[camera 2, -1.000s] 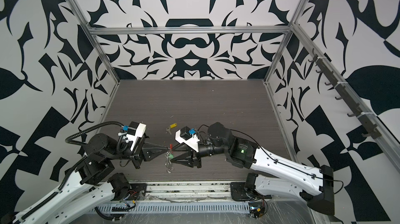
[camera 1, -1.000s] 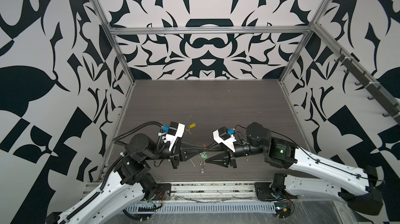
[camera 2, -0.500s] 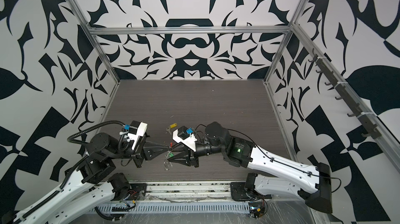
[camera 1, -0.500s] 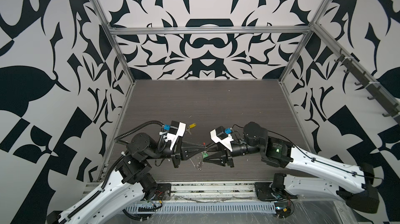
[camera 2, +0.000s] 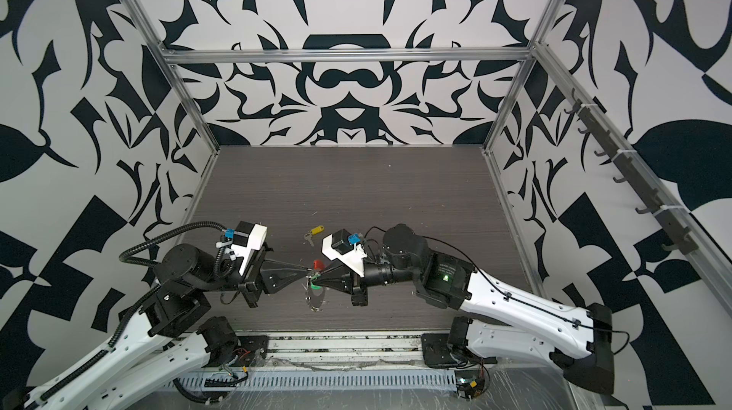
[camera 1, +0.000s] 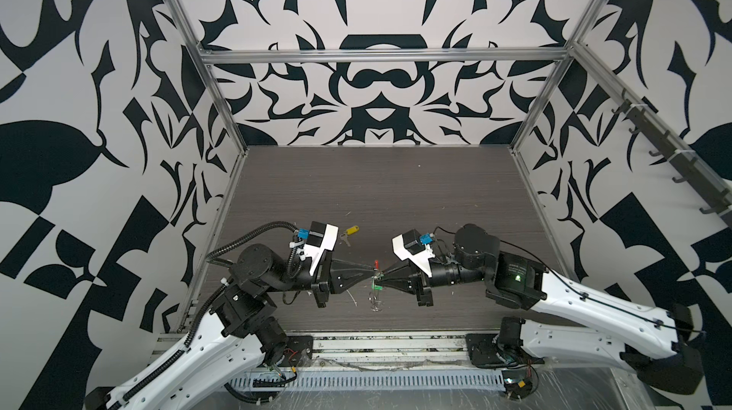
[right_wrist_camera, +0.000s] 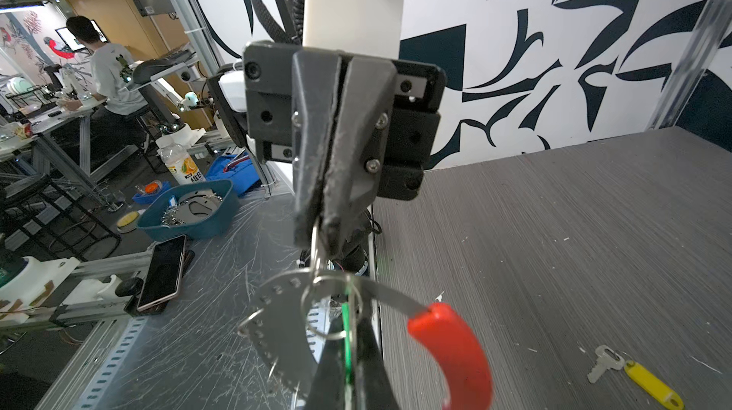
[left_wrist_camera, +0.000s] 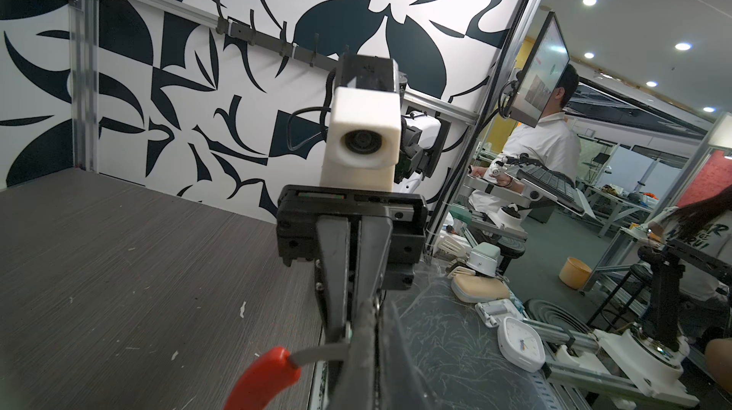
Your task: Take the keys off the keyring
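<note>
The keyring hangs in the air between my two grippers, high over the table's front. Its red sleeve [camera 1: 376,263] [camera 2: 318,264] [right_wrist_camera: 451,352] [left_wrist_camera: 263,378] curves off a flat grey band [right_wrist_camera: 390,293]. My left gripper [camera 1: 373,269] [left_wrist_camera: 374,305] [right_wrist_camera: 317,230] is shut on the keyring's metal. My right gripper [camera 1: 379,276] [right_wrist_camera: 348,333] is shut on the green key [right_wrist_camera: 347,348] [camera 2: 315,288], whose small silver ring [right_wrist_camera: 328,305] sits on the band. The yellow key [camera 1: 351,230] [camera 2: 317,229] [right_wrist_camera: 649,384] lies loose on the table behind the grippers.
A small silver metal key [right_wrist_camera: 602,362] is joined to the yellow tag. White scraps [left_wrist_camera: 242,309] dot the dark wood table [camera 1: 396,198]. The table's front edge and metal rail [camera 1: 376,342] lie well below the grippers. A hook rail [camera 1: 673,158] lines the right wall.
My right gripper's jaws have closed from part open onto the green key. The left gripper stays shut on the keyring in the same place.
</note>
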Action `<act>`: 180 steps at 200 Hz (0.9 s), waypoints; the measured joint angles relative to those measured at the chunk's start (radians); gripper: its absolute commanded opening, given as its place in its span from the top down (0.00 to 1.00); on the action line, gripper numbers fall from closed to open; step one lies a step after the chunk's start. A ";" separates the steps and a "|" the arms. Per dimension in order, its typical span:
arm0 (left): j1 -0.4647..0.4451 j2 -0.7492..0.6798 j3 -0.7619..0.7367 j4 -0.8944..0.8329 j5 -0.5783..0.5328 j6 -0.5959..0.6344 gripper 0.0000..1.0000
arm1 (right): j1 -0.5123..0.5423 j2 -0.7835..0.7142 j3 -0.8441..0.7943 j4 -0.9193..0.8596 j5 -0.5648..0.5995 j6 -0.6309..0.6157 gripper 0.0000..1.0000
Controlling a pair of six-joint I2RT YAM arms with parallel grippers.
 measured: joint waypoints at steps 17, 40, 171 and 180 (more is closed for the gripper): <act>0.000 -0.002 0.000 -0.002 0.000 0.000 1.00 | 0.000 -0.011 0.006 -0.023 0.004 -0.010 1.00; 0.000 -0.003 0.000 -0.005 0.001 0.001 1.00 | 0.001 -0.018 0.031 -0.074 0.015 -0.034 1.00; 0.000 -0.001 0.000 -0.014 0.017 0.001 1.00 | 0.003 0.004 0.193 -0.284 0.067 -0.161 1.00; 0.000 -0.001 0.000 -0.021 0.014 0.001 1.00 | 0.003 0.006 0.200 -0.292 0.072 -0.167 1.00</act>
